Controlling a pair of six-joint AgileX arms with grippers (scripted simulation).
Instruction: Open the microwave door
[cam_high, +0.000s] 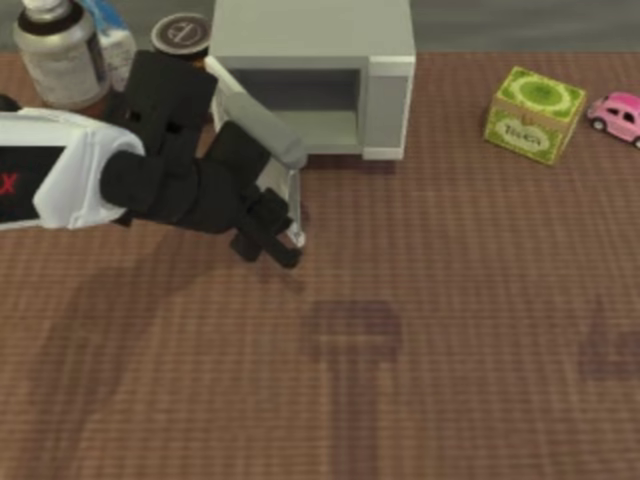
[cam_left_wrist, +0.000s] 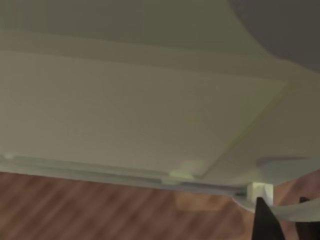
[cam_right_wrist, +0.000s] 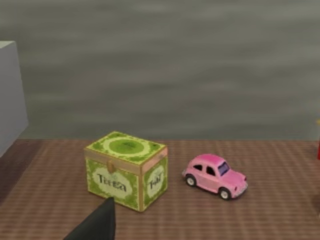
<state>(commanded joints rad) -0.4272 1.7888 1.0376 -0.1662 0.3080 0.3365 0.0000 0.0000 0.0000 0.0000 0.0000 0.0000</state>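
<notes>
The light grey microwave (cam_high: 312, 40) stands at the table's back centre. Its cavity is exposed. The microwave door (cam_high: 262, 125) is swung out toward the front left, hinged at the oven's left edge. My left gripper (cam_high: 285, 240) is at the door's free edge, shut on the slim white handle bar (cam_high: 296, 200). In the left wrist view the door panel (cam_left_wrist: 125, 110) fills most of the picture, and the dark fingertips (cam_left_wrist: 262, 220) straddle the handle (cam_left_wrist: 261, 191). My right arm is outside the top view. A dark part of my right gripper (cam_right_wrist: 100, 225) shows in the right wrist view, short of the tea box.
A white bottle (cam_high: 58, 50), a blue-labelled bottle (cam_high: 112, 35) and a dark round lid (cam_high: 181, 33) stand at the back left, behind my left arm. A green-yellow tea box (cam_high: 533, 113) (cam_right_wrist: 127, 167) and a pink toy car (cam_high: 615, 115) (cam_right_wrist: 215, 175) sit at the back right.
</notes>
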